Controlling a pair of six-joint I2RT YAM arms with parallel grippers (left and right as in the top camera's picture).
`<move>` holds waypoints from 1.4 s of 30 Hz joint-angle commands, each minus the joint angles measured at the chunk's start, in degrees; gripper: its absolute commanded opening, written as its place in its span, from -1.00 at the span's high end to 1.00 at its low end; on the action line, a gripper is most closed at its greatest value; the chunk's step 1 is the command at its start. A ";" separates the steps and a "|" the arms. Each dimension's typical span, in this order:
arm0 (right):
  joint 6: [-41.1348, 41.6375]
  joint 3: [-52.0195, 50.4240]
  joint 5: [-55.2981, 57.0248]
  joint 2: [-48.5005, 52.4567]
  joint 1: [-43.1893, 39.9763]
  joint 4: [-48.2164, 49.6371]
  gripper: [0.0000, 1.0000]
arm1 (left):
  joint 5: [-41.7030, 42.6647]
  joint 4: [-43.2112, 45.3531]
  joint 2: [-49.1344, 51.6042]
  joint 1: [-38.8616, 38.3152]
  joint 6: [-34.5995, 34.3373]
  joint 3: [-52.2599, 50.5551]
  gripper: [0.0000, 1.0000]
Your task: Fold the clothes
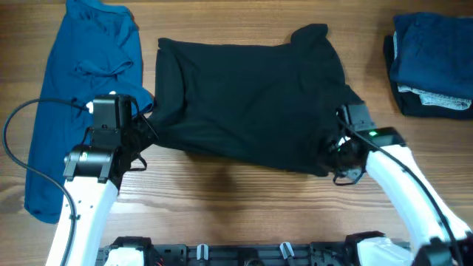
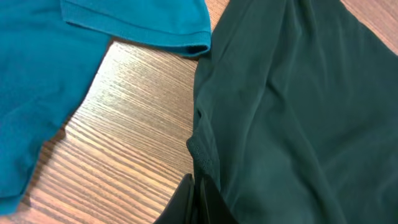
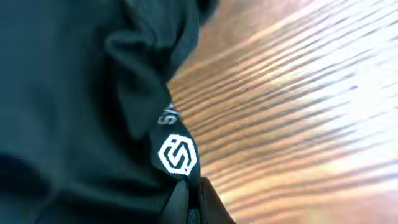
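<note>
A plain black garment [image 1: 247, 103] lies spread across the middle of the table. My left gripper [image 1: 144, 122] is shut on its near left edge; in the left wrist view the black fabric [image 2: 292, 112] runs down between the fingertips [image 2: 198, 190]. My right gripper [image 1: 341, 151] is shut on the garment's near right corner. In the right wrist view the hem with its small white logo [image 3: 177, 155] is pinched just above the fingertips [image 3: 191, 193]. A bright blue T-shirt [image 1: 81, 81] lies loose at the left, its sleeve hem [image 2: 143, 31] showing in the left wrist view.
A neat stack of folded dark blue, grey and black clothes [image 1: 432, 66] sits at the far right. Bare wooden table [image 1: 236, 199] runs along the front. A black cable [image 1: 18, 159] loops beside the left arm over the blue shirt.
</note>
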 commanded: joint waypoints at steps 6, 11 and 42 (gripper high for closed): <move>-2.19 2.71 -4.09 -2.01 1.95 -8.59 0.91 | -1.22 0.20 0.00 0.48 -0.13 0.50 0.92; -1.66 2.95 -6.10 -3.37 6.23 -10.45 0.92 | -1.44 0.20 0.00 0.48 -0.13 0.50 0.92; -0.17 2.99 2.49 -2.21 2.60 -2.82 -0.63 | -1.46 0.17 0.00 0.48 0.11 0.50 0.92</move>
